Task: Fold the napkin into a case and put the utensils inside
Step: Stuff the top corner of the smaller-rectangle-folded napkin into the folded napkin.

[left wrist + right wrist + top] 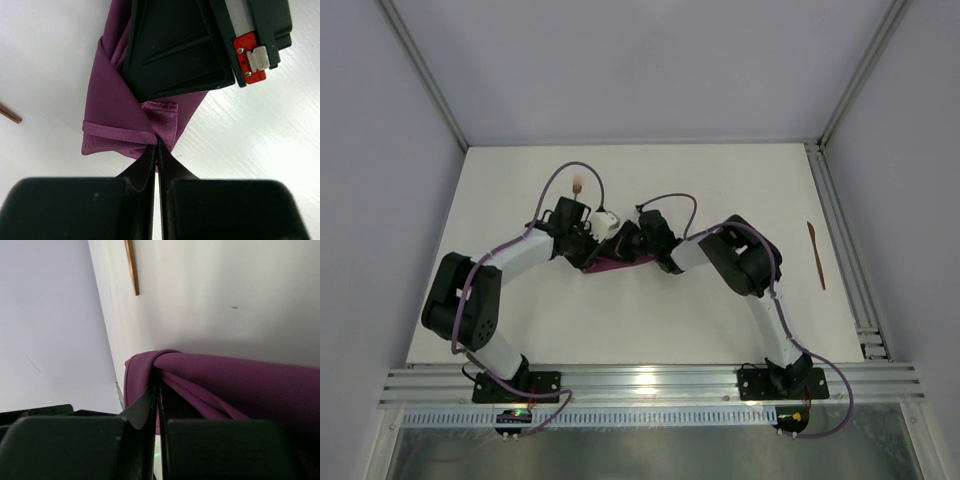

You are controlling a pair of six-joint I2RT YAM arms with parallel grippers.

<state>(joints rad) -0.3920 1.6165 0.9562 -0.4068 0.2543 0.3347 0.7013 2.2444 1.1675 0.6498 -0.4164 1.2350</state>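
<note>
The magenta napkin (615, 266) lies bunched at mid-table, mostly hidden under both wrists. My left gripper (158, 145) is shut on a folded edge of the napkin (120, 125). My right gripper (159, 381) is shut on another fold of the napkin (240, 385), lifting it into a ridge. The two grippers (610, 238) (638, 240) meet tip to tip over the cloth. One utensil, the fork (578, 186), lies just behind the left wrist. The other copper utensil (816, 255) lies far right. A copper handle (131, 267) also shows in the right wrist view.
The right gripper's black body with a red tab (250, 55) fills the top of the left wrist view. An aluminium rail (845, 250) runs along the table's right edge. Grey walls enclose the table on three sides.
</note>
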